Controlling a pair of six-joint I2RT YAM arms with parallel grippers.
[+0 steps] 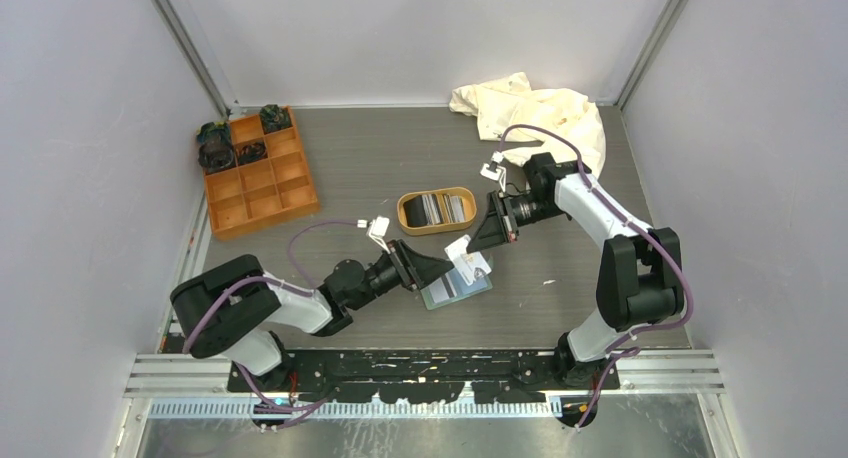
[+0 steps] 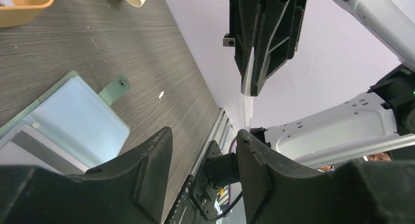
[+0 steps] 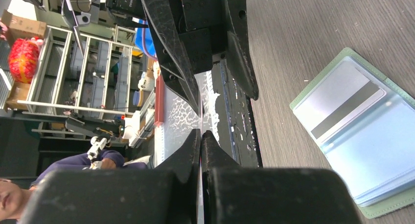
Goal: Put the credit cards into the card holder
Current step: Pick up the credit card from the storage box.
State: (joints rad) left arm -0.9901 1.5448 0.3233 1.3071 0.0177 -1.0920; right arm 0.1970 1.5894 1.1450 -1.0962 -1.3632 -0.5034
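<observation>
My right gripper (image 1: 478, 242) is shut on a grey-white credit card (image 1: 468, 262) and holds it flat above the table; the card shows as a thin line in the right wrist view (image 3: 201, 120) and in the left wrist view (image 2: 248, 94). My left gripper (image 1: 445, 268) is open and faces it, its jaws partway apart (image 2: 204, 136); the card's free edge ends close to one fingertip (image 2: 247, 138) without being clasped. The sage-green card holder (image 1: 457, 291) lies open beneath them, with a striped card in a slot (image 3: 345, 104). Its snap tab (image 2: 116, 87) points outward.
An oval tan tray (image 1: 404, 210) holding more cards stands just behind the grippers. An orange compartment box (image 1: 257, 178) with dark items sits at the back left. A crumpled cream cloth (image 1: 535, 113) lies at the back right. Grey walls enclose the table.
</observation>
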